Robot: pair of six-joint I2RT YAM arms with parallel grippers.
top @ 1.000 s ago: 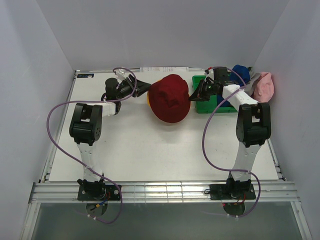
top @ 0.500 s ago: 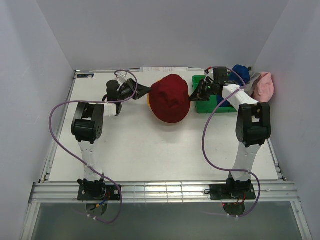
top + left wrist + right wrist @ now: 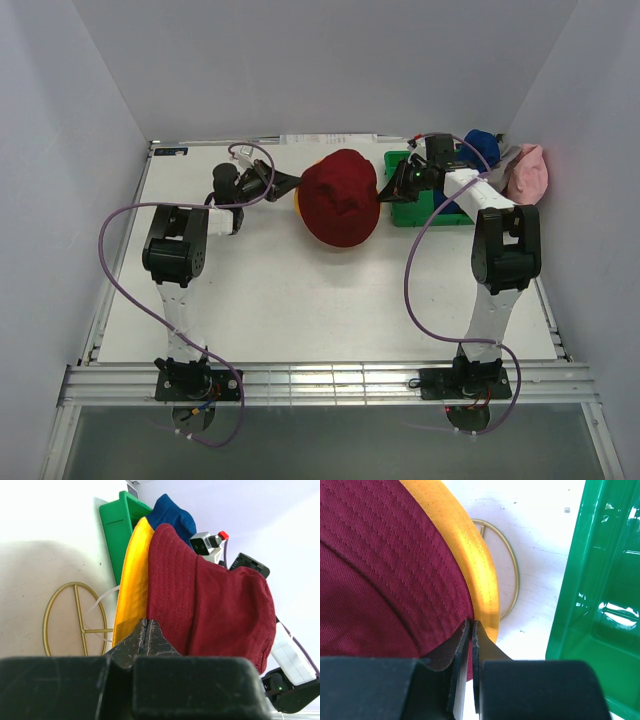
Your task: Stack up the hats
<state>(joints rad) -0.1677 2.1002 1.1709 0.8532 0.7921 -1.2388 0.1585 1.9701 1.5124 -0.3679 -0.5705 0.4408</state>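
Observation:
A dark red hat (image 3: pixel 340 197) sits over a yellow hat (image 3: pixel 297 203), of which only the brim shows. In the left wrist view the dark red hat (image 3: pixel 215 605) and the yellow brim (image 3: pixel 132 580) stand edge-on. My left gripper (image 3: pixel 297 182) (image 3: pixel 147 621) is shut, and the red brim's edge runs into its tips. My right gripper (image 3: pixel 384 190) (image 3: pixel 471 622) is shut on the opposite red brim (image 3: pixel 385 565), beside the yellow rim (image 3: pixel 477 565). A blue hat (image 3: pixel 481 143) (image 3: pixel 172 515) and a pink hat (image 3: pixel 527 172) lie at the back right.
A green bin (image 3: pixel 410 215) (image 3: pixel 117 530) (image 3: pixel 600 605) stands just right of the stacked hats, close to my right gripper. A gold wire stand (image 3: pixel 80 617) (image 3: pixel 516 575) rests on the white table under the hats. Walls enclose the table on three sides.
My left gripper has gone from open to shut at the red hat's left brim. The right arm and the hats have hardly moved.

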